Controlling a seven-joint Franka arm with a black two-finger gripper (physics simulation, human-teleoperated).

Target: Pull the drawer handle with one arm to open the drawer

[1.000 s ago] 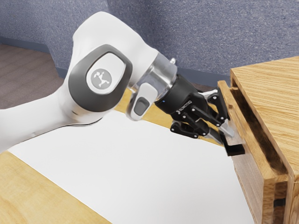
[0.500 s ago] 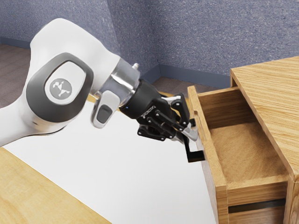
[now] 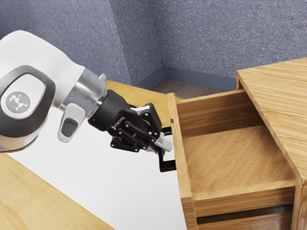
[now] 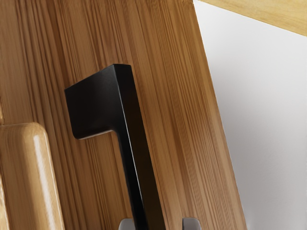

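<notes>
Drawer well out of cabinet, hand clamped on handle; task looks largely done.

Tabletop [image 3: 33, 201]: wood w/ a white sheet over the middle, nothing loose on it. Cabinet [image 3: 280, 91]: at the exterior view's right, top drawer [image 3: 230, 158] pulled far out toward the arm [image 3: 33, 96], inside bare, back wall hidden under cabinet top. Arm: comes in from exterior view's left, approx. level w/ drawer front. Hand [image 3: 164, 143]: pressed onto the black handle [image 3: 168, 164] from two sides; wrist view has a metal fingertip [image 4: 125, 224] each side of the handle [image 4: 122, 129] bar, so grip judged firm. Progress: opening achieved for most of visible travel; can't tell if more travel is left. Remaining, in my judgement: at most a short further pull, then release.
</notes>
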